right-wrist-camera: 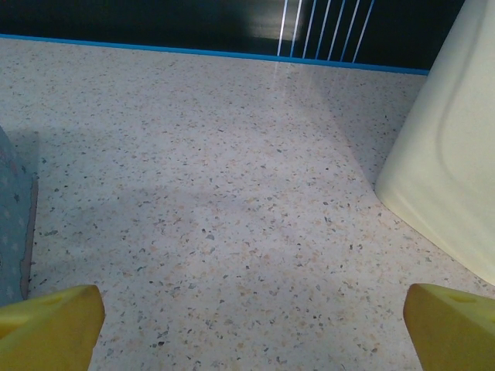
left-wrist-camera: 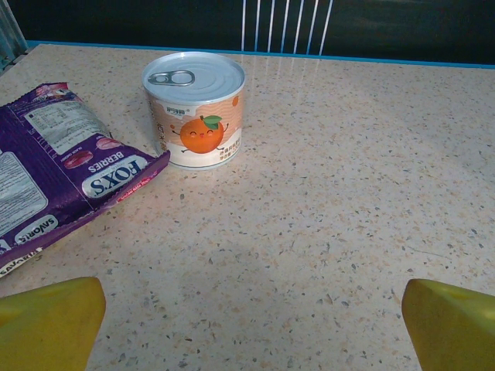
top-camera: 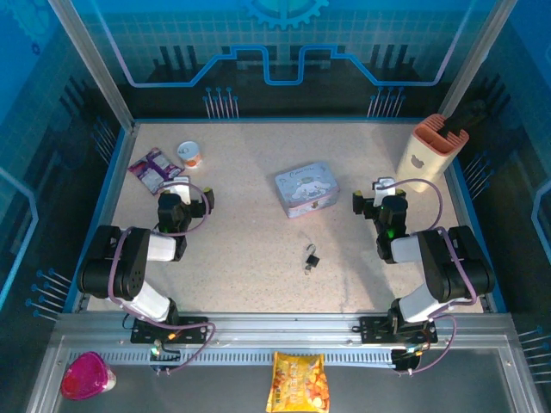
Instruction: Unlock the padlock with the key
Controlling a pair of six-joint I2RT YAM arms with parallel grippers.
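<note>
Two empty pincers, left pincer [top-camera: 191, 191] and right pincer [top-camera: 379, 194], spread wide. Padlock [top-camera: 312, 255] and key [top-camera: 306, 268] lie together between them, set back behind both. Pickup looks not yet begun; you'd need to draw one back and pinch the key.

The overhead camera looks steeply down from above and behind the arm bases, taking in the whole speckled beige table [top-camera: 250, 258] out to its far edge. The camera on the left end effector [left-wrist-camera: 247, 340] sits low and close over the table, facing the far edge. It shares the orange-printed tin can [left-wrist-camera: 195, 108] and purple foil sweet packet [left-wrist-camera: 54, 166] with the overhead view, which has them at far left. The camera on the right end effector [right-wrist-camera: 251, 340] is equally low and faces the same way. It shares the cream plastic container [right-wrist-camera: 448, 154] at far right and one edge of the pale blue-grey tin box [right-wrist-camera: 11, 232] at mid-table.
</note>
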